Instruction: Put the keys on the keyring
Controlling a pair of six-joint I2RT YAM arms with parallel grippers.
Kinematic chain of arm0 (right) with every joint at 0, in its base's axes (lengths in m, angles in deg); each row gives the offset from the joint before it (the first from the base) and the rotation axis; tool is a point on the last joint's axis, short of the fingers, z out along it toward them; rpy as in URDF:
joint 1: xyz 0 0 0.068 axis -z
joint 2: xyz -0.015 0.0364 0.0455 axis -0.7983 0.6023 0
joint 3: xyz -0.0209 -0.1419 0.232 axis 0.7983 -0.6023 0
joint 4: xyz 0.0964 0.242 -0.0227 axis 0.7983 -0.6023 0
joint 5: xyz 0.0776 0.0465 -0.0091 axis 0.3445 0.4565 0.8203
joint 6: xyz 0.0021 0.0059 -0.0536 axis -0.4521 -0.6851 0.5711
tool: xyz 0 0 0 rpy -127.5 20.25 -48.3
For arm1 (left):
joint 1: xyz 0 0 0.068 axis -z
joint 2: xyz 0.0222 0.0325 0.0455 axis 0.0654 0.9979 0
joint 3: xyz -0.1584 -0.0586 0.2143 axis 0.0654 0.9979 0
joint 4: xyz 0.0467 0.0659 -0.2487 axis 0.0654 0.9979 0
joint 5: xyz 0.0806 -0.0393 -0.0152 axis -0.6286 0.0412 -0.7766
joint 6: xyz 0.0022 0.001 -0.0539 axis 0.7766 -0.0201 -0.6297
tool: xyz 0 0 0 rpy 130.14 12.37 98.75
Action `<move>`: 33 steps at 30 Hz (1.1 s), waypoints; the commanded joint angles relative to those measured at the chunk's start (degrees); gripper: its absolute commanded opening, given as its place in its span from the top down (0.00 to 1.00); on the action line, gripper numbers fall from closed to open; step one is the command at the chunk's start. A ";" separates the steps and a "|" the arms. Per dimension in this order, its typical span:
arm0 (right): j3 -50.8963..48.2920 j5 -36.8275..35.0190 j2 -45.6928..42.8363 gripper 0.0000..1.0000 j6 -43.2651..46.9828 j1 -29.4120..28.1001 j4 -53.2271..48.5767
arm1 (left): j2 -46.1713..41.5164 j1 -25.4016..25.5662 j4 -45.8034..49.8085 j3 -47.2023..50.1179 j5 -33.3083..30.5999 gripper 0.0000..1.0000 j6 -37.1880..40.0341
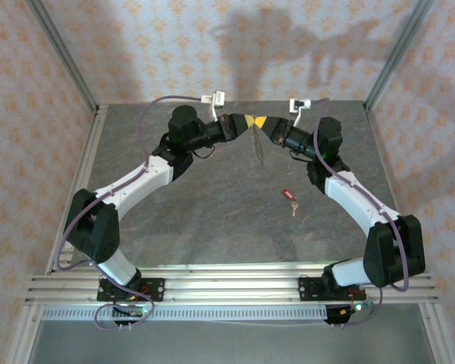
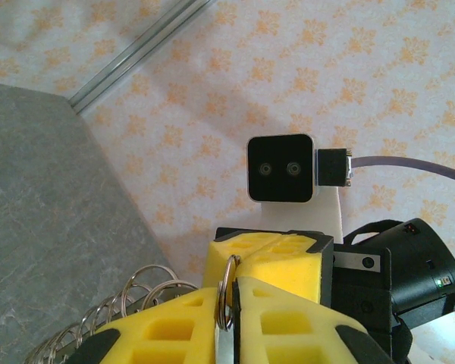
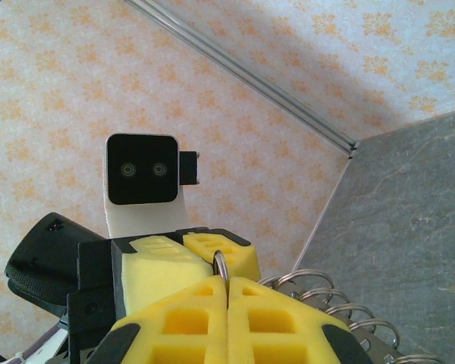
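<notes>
Both claws pinch the thin silvery metal keyring above the grey stone-look counter.
Left claw and right claw meet tip to tip, jaws narrow, seemingly both gripping the ring; its chain of loops dangles. The tiny red-headed key lies on the counter, well apart.

The keyring is formed of thin, polished metal, and glossy wire loops are hung from it. The pads of the left gripper are made of matt, hollowed yellow moulded material. The key is headed in red plastic. The table is finished in matt, mottled grey.
</notes>
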 commanded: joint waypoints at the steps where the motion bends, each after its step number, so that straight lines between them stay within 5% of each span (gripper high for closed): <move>1: 0.97 -0.59 -0.65 1.00 0.46 -0.46 3.56 | -0.97 0.70 -1.36 0.23 2.36 0.89 1.68; 15: 1.34 -1.42 -1.86 1.00 3.03 -0.48 -1.54 | -0.24 1.30 0.40 -1.34 3.58 1.00 6.25; 20: 0.27 -8.46 -7.47 0.63 7.06 1.38 -10.33 | -1.27 1.32 2.29 -0.60 2.82 1.00 11.04; 24: -2.28 -14.85 -14.39 0.43 8.23 4.54 -16.29 | -2.64 1.10 3.28 0.88 1.75 1.00 13.84; 33: -3.06 -27.93 -21.41 0.24 10.08 6.99 -38.26 | -8.10 0.99 4.91 5.39 -3.53 1.00 22.43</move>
